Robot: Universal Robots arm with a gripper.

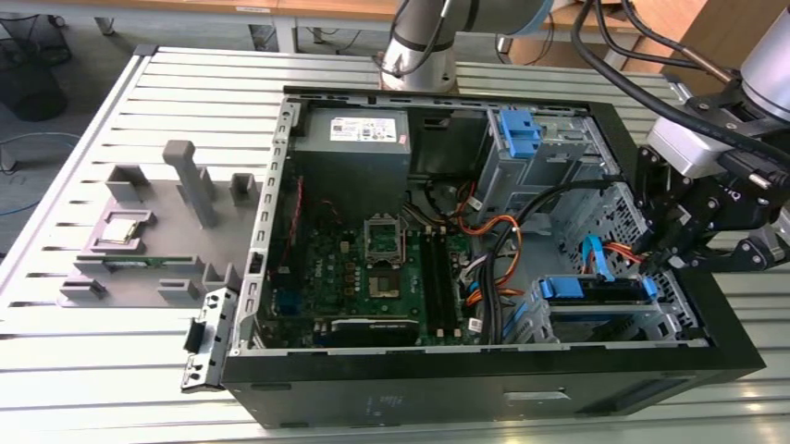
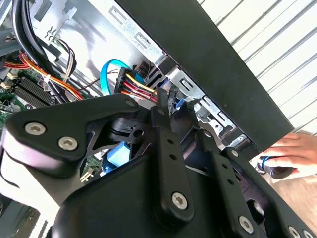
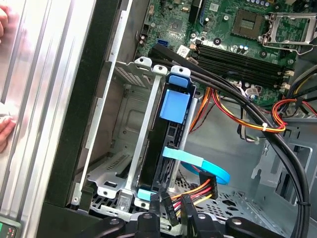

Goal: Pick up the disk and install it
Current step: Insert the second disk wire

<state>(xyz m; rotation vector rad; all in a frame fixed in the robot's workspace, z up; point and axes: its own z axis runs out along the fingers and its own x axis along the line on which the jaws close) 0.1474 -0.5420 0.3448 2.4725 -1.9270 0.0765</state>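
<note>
Disk [image 3: 168, 148] seated upright in drive cage [image 3: 124, 129]; tool [image 1: 691, 242] beside it, grip state unclear.

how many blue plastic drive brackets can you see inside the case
2. One blue bracket sits on the upper drive cage by the grey power supply; another blue bracket is in the lower bay near the gripper. Cables may hide more.

exterior: high, overlooking open computer case [image 1: 494, 370] | wrist views: close inside; share drive cage [image 3: 129, 148]
</note>
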